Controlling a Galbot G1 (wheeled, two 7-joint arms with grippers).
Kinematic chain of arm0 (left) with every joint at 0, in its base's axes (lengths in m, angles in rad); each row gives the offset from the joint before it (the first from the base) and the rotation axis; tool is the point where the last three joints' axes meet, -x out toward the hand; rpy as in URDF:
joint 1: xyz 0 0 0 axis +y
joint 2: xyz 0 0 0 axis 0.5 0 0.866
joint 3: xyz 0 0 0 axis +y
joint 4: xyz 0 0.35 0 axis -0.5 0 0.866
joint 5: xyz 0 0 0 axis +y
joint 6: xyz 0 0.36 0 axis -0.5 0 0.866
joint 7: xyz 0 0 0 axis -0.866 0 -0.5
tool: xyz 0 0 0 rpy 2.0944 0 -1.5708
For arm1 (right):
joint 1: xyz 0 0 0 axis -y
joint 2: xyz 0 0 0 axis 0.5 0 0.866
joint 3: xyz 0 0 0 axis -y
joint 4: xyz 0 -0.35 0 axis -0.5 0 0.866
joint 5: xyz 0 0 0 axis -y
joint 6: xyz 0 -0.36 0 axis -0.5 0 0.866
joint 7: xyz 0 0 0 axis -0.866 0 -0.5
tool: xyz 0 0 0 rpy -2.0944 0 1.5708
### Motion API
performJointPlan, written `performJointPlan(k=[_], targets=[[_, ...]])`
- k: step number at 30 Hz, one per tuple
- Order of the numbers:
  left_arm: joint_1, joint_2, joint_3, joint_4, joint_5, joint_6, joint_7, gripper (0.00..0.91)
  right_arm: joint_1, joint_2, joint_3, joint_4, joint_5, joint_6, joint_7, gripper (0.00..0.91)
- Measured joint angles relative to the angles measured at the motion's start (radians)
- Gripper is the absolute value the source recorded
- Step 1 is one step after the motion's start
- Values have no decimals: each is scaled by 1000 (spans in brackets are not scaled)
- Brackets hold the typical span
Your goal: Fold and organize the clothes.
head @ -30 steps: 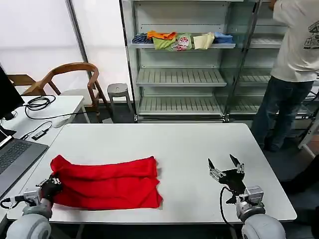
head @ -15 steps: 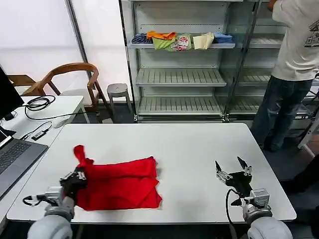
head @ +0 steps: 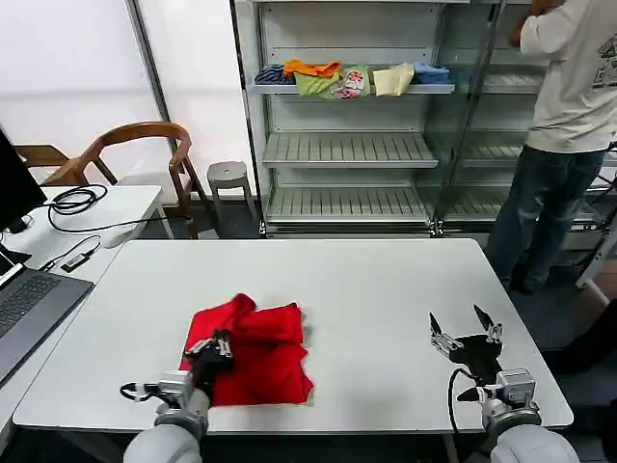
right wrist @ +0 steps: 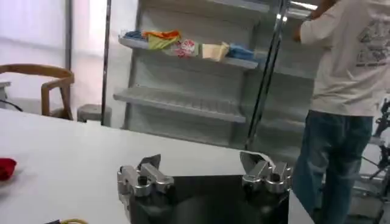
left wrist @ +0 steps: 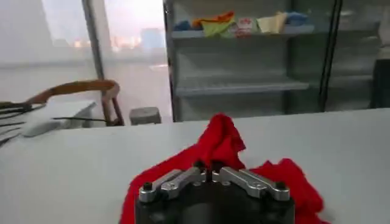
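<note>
The red T-shirt [head: 258, 352] lies partly folded on the white table [head: 366, 289], left of centre. My left gripper [head: 218, 342] is shut on a pinched edge of it, holding that edge over the folded stack. In the left wrist view the cloth [left wrist: 220, 141] rises in a peak from between the closed fingertips of the left gripper [left wrist: 207, 165]. My right gripper [head: 467, 326] hovers open over the table's right side, well apart from the shirt. In the right wrist view the right gripper [right wrist: 204, 167] holds nothing, and a red corner of the shirt [right wrist: 5, 167] shows far off.
A laptop [head: 24, 304] and cables lie on a side table at the left. Behind the table stand a wooden chair [head: 135, 145], a stool [head: 229, 176] and metal shelves [head: 347, 145] with small coloured garments [head: 352, 77]. A person [head: 564, 135] stands at the shelves, back right.
My left gripper has carried the shirt's left edge rightward over the rest, so the shirt is now about half as wide. The right gripper has drifted slightly right, still open.
</note>
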Motion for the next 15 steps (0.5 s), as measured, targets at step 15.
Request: performJointPlan(k=[15], targets=[[-96,-75,70,48,-30,31,-53,20,12,-1,11,-11,-1,1,0,907]])
